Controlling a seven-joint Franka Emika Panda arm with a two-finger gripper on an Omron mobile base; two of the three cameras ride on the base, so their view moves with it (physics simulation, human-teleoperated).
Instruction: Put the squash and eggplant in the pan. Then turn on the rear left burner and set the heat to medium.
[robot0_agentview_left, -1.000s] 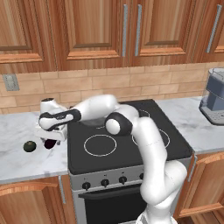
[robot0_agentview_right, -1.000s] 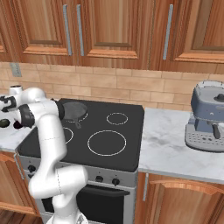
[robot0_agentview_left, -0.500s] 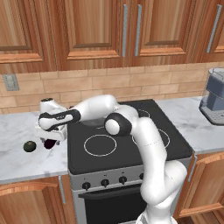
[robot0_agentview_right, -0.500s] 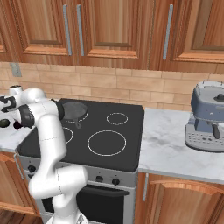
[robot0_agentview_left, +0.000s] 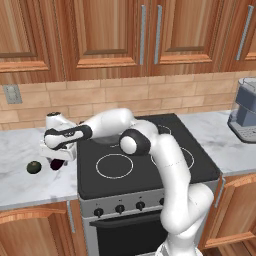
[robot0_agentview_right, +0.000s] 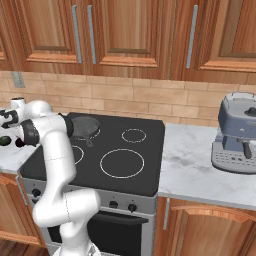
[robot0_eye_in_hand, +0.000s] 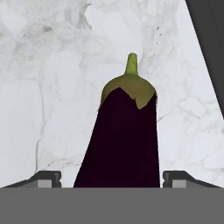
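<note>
Two fingertips of the tool (robot0_eye_in_hand: 112, 177) stand apart astride the eggplant (robot0_eye_in_hand: 120, 140), lying on the marble table (robot0_eye_in_hand: 52, 87) at frame centre; closing squarely mid-body should prevent slipping.

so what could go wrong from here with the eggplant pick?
1. The fingers straddle the eggplant with a gap on each side; its glossy, rounded body might slip or roll as they close.
2. The squash lies close beside it on the marble counter; a nudge could send it rolling.
</note>
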